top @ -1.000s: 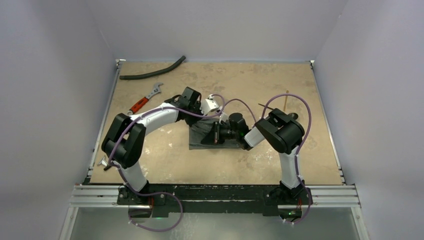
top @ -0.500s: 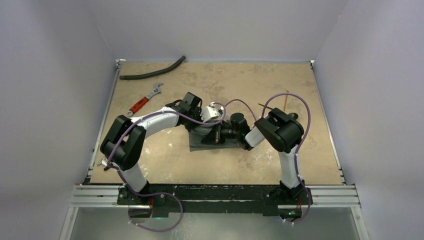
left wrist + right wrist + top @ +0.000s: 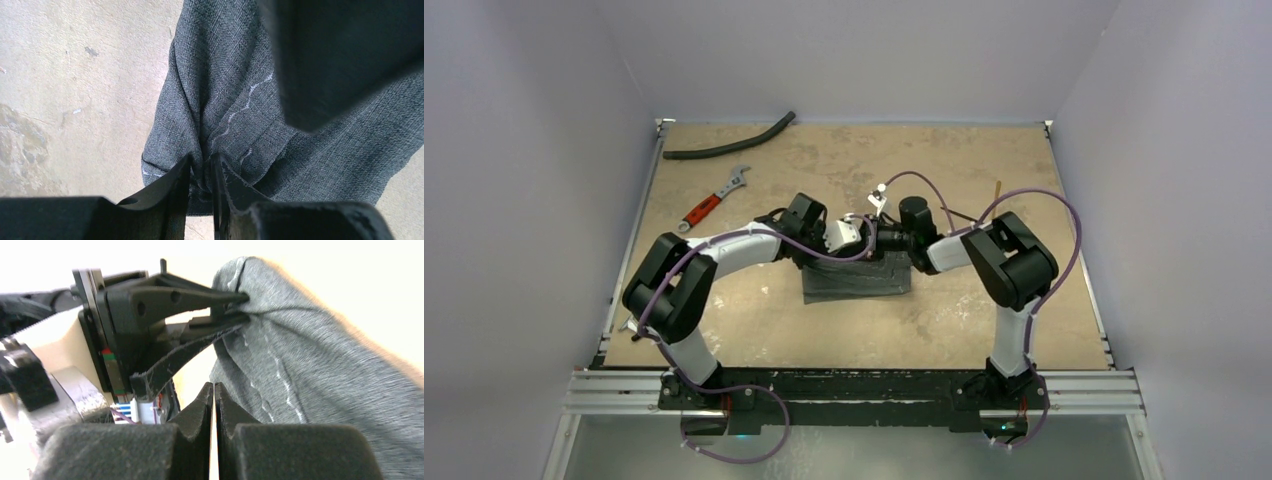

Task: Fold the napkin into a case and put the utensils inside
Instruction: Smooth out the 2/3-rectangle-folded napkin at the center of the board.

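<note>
The grey napkin (image 3: 854, 282) lies folded as a rectangle at mid-table, its far edge lifted. My left gripper (image 3: 869, 246) is slightly open around a bunched fold of the napkin (image 3: 225, 90) near a stitched hem. The fold shows at the left gripper (image 3: 200, 167) and, from the side, in the right wrist view. My right gripper (image 3: 894, 243) hovers just beside that edge. The right gripper (image 3: 214, 386) is shut with nothing in it. Of the utensils, the gold one (image 3: 997, 189) lies at the far right. The right arm largely hides the black one.
A long black hose (image 3: 729, 141) lies along the far left edge. A red-handled wrench (image 3: 714, 200) sits below it. White walls close in the table on three sides. The right arm's elbow (image 3: 1014, 258) stands over the right half.
The right arm has pulled back off the napkin's near part towards its far edge, uncovering the folded cloth. The left gripper has shifted a little towards the near side, still on the fold.
</note>
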